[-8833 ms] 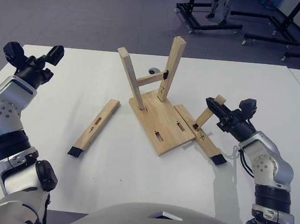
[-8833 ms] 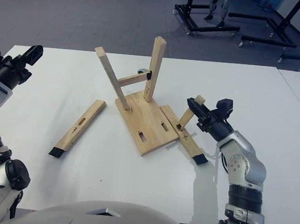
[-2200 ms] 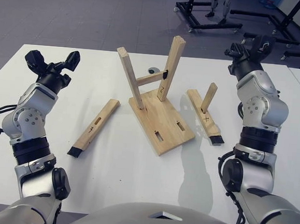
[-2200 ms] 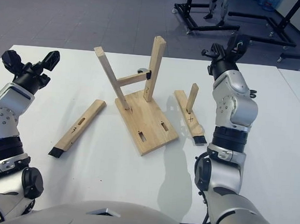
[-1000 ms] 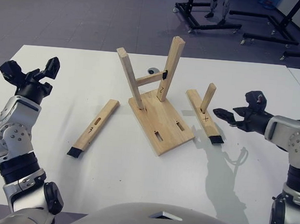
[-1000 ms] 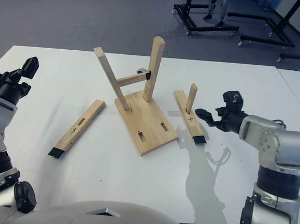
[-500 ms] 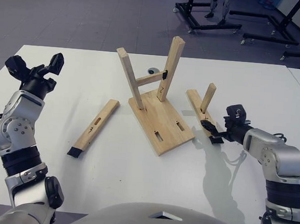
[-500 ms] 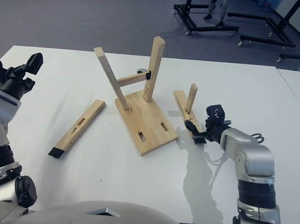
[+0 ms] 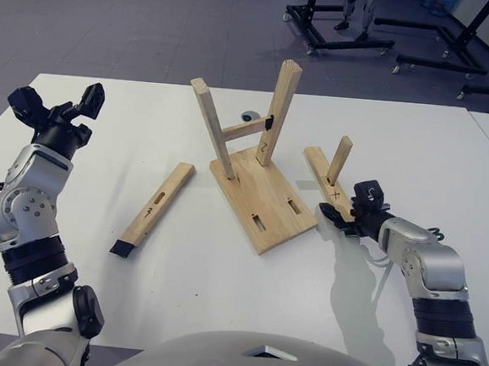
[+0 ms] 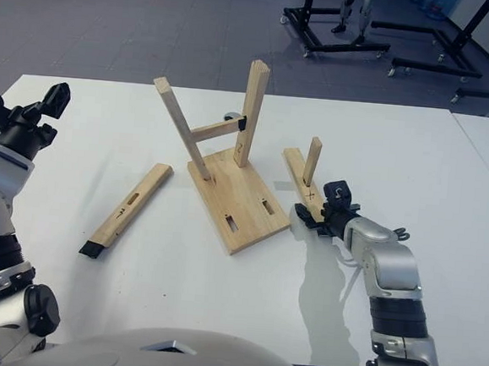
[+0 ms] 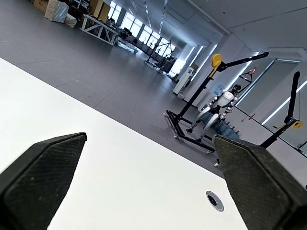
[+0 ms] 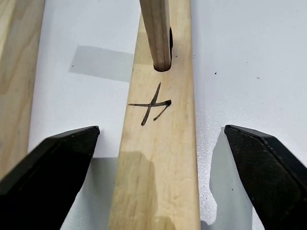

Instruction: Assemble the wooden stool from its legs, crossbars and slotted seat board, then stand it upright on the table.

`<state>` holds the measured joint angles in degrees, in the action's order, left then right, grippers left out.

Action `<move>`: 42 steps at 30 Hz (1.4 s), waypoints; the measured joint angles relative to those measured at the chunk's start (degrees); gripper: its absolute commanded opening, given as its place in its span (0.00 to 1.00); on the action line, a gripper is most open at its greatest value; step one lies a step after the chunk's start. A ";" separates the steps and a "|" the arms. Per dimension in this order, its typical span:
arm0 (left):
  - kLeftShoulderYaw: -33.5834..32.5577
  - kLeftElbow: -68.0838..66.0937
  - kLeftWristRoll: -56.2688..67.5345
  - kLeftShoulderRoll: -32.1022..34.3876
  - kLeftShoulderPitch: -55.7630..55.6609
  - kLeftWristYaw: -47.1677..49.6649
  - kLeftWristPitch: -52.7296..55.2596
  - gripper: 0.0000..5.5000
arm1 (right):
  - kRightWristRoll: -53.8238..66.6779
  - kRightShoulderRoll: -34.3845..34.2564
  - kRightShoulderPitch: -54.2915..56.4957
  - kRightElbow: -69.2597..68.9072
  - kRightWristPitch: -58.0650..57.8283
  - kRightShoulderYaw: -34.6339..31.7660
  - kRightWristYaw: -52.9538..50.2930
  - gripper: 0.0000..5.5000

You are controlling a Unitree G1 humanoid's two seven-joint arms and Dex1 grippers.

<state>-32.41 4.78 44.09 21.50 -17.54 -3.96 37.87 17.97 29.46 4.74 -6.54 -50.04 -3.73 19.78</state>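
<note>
Near right, the right gripper sits released astride the X-marked leg, which lies on the tabletop right of the seat board. Grasping this leg seems in hand; next, clench squarely. Far left, the left gripper hangs released.

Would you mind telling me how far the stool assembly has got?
Done: two legs stand in the seat board, joined by a crossbar. In hand: the right gripper, open, straddles the third leg, which lies flat with a short crossbar plugged in. Remaining: seat that leg, fit the loose fourth leg, then stand everything upright. The left gripper hangs open.
</note>
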 measured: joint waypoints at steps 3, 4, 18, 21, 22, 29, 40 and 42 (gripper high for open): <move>0.00 0.00 0.00 0.01 0.00 0.27 0.00 0.88 | 1.24 -0.02 0.43 0.12 -2.99 -2.27 0.43 0.67; 0.00 0.01 0.00 0.01 0.00 0.33 0.00 0.88 | 1.29 0.03 0.46 0.16 -3.38 -2.68 0.66 0.63; -0.19 -0.25 0.36 0.41 -0.06 0.42 0.23 0.88 | 1.02 1.04 0.01 1.72 0.43 -1.42 4.40 0.38; -0.22 -0.49 0.89 0.42 -0.15 0.34 0.88 0.88 | 1.26 1.08 -0.44 1.71 1.06 -1.66 5.61 0.38; -0.43 -0.64 1.85 0.41 -0.40 0.36 1.28 0.88 | 1.31 1.08 -0.70 1.76 1.47 -1.92 5.95 0.38; -4.08 -1.90 9.54 0.37 -3.55 0.88 4.26 0.88 | 4.75 1.38 0.66 6.99 2.05 -8.12 8.68 0.38; -8.00 -3.87 34.46 7.84 -8.62 -5.59 17.06 0.88 | 18.52 14.16 9.95 6.31 1.12 -17.57 29.25 0.38; -8.04 -3.90 39.94 10.31 -11.34 -7.31 18.63 0.88 | 23.91 17.64 13.42 6.56 -1.81 -20.48 34.00 0.38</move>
<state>-40.45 0.88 84.03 31.81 -28.87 -11.27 56.50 41.87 47.10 18.16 0.02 -51.85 -24.20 53.78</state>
